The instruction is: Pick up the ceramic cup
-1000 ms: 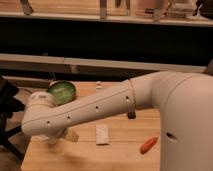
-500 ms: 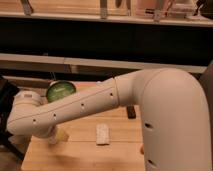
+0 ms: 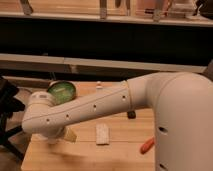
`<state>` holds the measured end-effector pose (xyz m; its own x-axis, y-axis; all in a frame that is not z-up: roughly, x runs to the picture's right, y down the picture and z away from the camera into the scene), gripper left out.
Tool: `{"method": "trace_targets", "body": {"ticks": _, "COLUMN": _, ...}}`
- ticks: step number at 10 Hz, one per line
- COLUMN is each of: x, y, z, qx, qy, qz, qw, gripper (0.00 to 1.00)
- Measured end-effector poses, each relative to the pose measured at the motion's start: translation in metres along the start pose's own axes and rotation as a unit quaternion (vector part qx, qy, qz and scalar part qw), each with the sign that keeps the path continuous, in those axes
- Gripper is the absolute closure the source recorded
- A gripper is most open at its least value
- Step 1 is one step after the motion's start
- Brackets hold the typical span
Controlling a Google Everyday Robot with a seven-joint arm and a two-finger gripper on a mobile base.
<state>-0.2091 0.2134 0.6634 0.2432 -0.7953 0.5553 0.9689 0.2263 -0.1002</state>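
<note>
My white arm stretches from the right across the wooden table to an elbow at the left. The gripper is hidden behind or below that elbow, so it does not show. The ceramic cup is not plainly in view. A pale rounded shape peeks out just under the arm at the table's left, and I cannot tell whether it is the cup. The wide green bowl sits at the table's back left, just behind the arm.
A white flat packet lies mid-table. A yellowish object sits beside the pale shape. An orange object lies at the right by my body. A small dark object and a small white one sit farther back. A dark chair stands at the left.
The arm has moved only slightly. The orange object, hidden half a second ago, shows again.
</note>
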Motion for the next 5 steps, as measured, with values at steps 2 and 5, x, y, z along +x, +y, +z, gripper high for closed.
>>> {"method": "trace_targets", "body": {"ticks": 2, "x": -0.008, "y": -0.015, "z": 0.006, "qx": 0.002, "qy": -0.008, "qz": -0.009, "qw": 0.9999, "gripper": 0.20}}
{"method": "trace_targets", "body": {"ticks": 5, "x": -0.006, "y": -0.004, "z": 0.007, "qx": -0.001, "qy": -0.016, "qz": -0.017, "qw": 0.9997, "gripper": 0.20}}
